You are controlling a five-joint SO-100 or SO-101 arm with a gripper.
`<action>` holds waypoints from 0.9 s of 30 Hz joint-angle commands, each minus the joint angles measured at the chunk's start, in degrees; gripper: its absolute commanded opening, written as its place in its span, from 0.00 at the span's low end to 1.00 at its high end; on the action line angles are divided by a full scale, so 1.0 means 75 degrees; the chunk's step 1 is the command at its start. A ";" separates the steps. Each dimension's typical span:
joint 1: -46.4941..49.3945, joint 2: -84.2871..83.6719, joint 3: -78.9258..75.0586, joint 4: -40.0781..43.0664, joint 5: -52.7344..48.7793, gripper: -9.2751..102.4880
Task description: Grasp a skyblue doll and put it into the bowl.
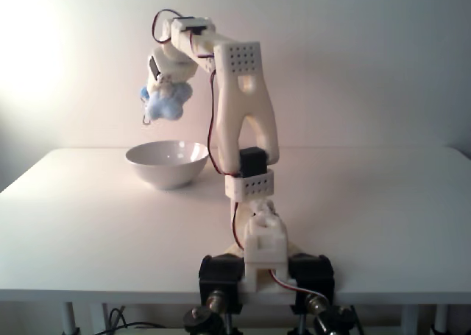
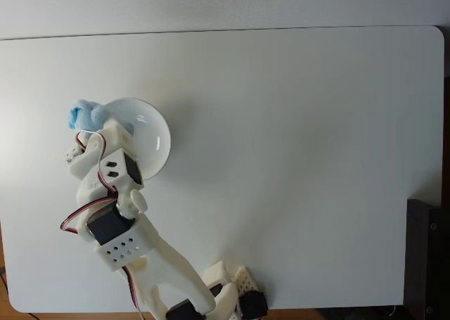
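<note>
- Gripper (image 1: 163, 92) of the white printed arm is seen clamped on the fluffy pale sky-blue plush doll (image 1: 165, 104), held high above the table.
- Glossy white ceramic bowl (image 1: 166, 163) is overhung only at its left edge in a fixed view; centring before release is advised.
- Doll is hung lumpy, no clear long axis.

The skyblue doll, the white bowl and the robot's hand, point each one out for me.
skyblue doll (image 1: 166, 105), front fixed view, on its fluffy blue body, held in the air.
white bowl (image 1: 163, 174), front fixed view, on its outer wall.
hand (image 1: 160, 92), front fixed view, between the fingertips gripping the doll.
</note>
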 commanded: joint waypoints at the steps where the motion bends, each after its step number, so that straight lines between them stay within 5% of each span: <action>1: 0.0012 -0.0059 -0.0316 -0.0012 -0.0035 0.15; 27: 0.0141 -0.0680 -0.0293 -0.0082 -0.0363 0.17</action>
